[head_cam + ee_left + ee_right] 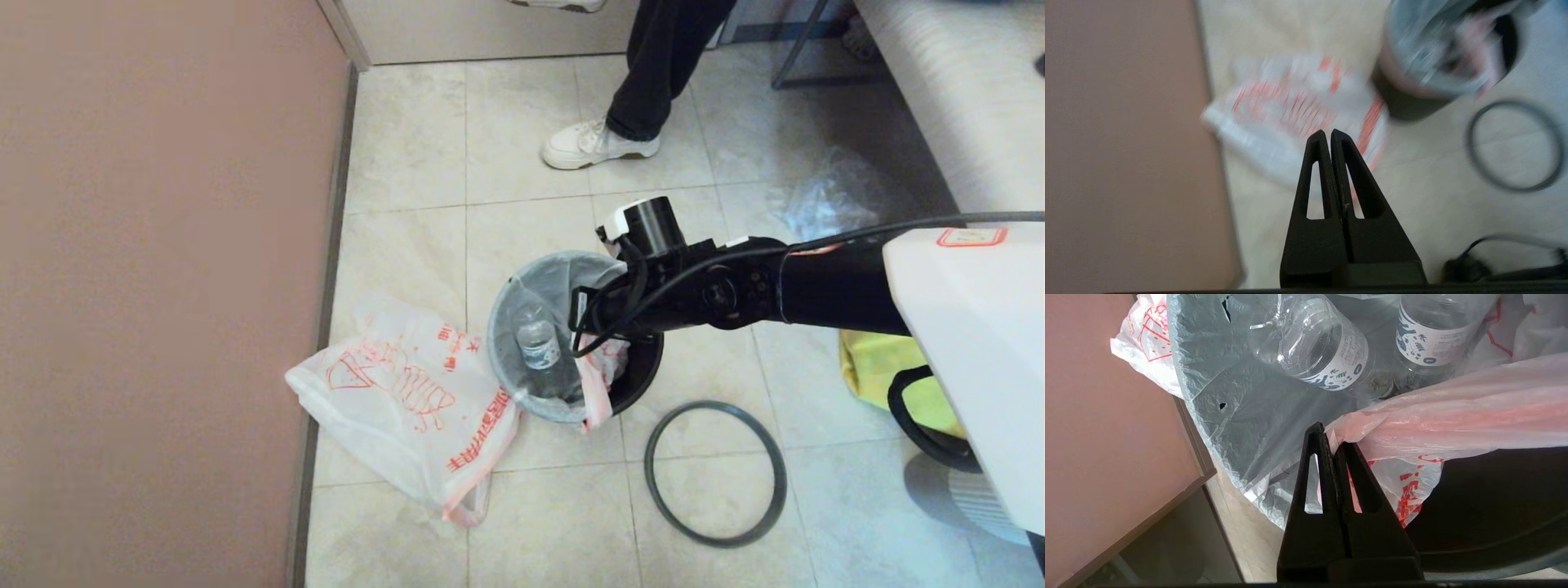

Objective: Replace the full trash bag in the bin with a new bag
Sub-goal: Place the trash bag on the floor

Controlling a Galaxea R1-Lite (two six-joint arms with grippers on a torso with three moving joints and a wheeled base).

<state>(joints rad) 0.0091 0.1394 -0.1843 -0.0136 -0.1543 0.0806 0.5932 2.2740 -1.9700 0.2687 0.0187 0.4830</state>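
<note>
The bin (641,371) stands on the tiled floor with the full trash bag (531,298) inside it. A clear bottle (539,343) shows through the thin plastic. My right arm (735,290) reaches over the bin from the right. My right gripper (1331,435) is shut on the bag's pink-orange handle (1453,416), next to two white-labelled bottles (1323,347). The new bag (400,400) lies flat on the floor left of the bin. My left gripper (1327,132) is moving, shut and empty, off to the side; the head view does not show it.
The dark grey ring rim (714,539) lies on the floor right of the bin. A brown wall (163,286) runs along the left. A person's white shoe (588,145), a clear plastic bag (824,204) and a yellow fabric bag (878,363) are nearby.
</note>
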